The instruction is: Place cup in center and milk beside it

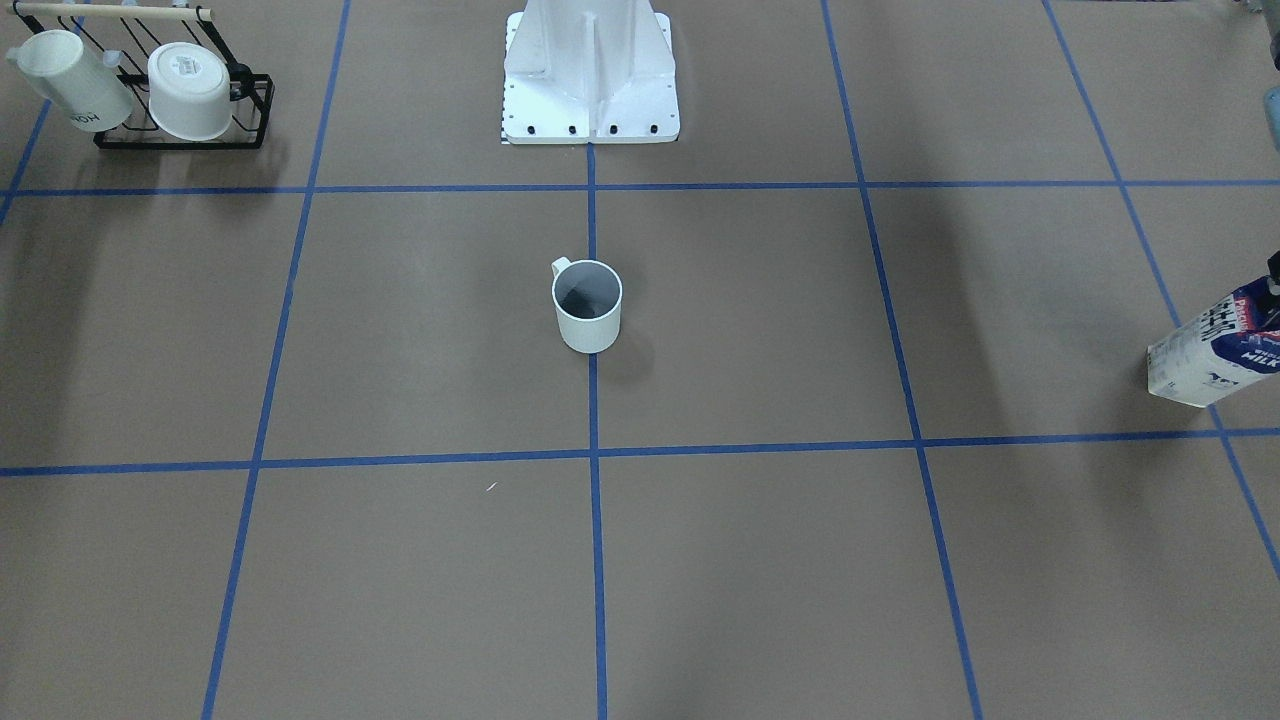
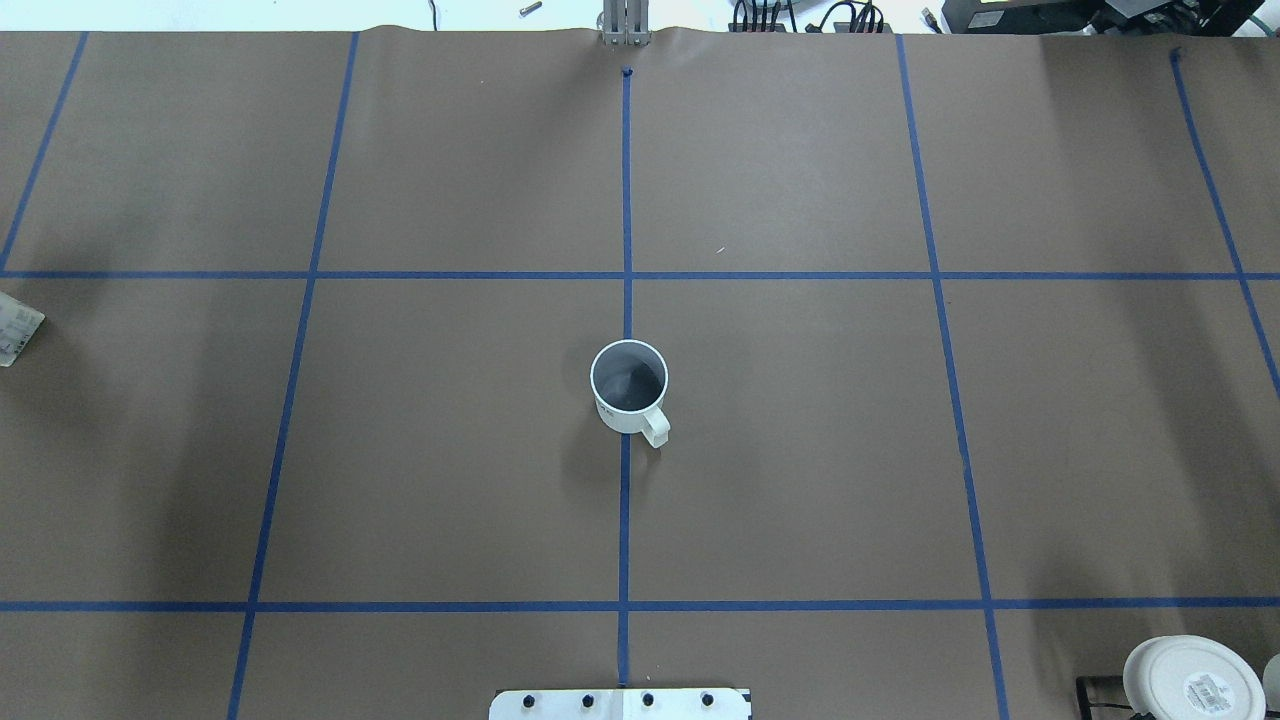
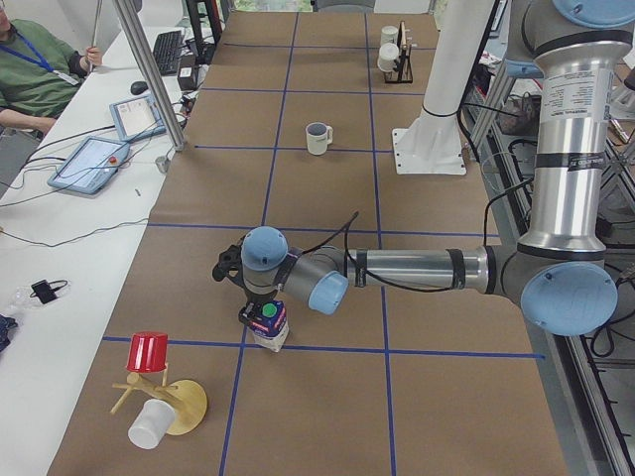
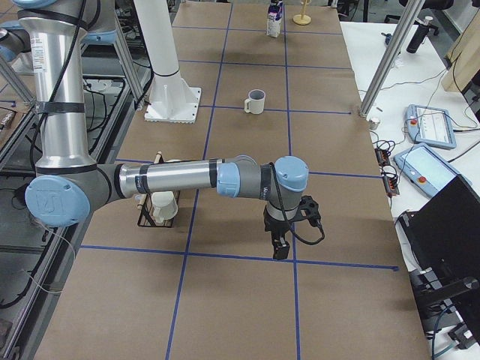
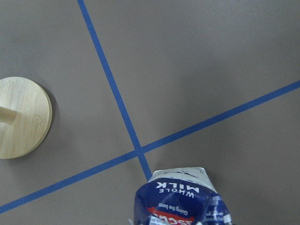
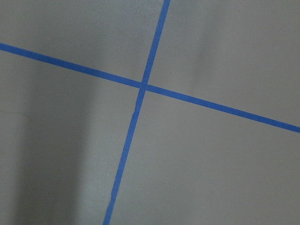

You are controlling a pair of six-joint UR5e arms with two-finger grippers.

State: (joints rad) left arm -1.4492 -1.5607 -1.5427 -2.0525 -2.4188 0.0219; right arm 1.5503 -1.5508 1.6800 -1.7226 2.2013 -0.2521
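Note:
The plain white cup [image 1: 587,305] stands upright on the blue tape line in the middle of the table, and also shows in the overhead view [image 2: 629,385]. The milk [image 1: 1215,345] stands at the table's far end on my left, near a tape crossing [image 5: 138,150]. My left gripper [image 3: 260,315] is over the carton's top and holds it; the carton [image 5: 180,199] fills the bottom of the left wrist view. My right gripper [image 4: 279,251] points down over bare table near a tape crossing [image 6: 143,86]; I cannot tell whether it is open or shut.
A black rack [image 1: 180,135] holds two other white mugs at the robot's right side. The white robot base [image 1: 590,80] stands at the table's near edge. A wooden stand [image 3: 174,402] with a red cup [image 3: 149,352] and a white cup [image 3: 149,426] is next to the milk.

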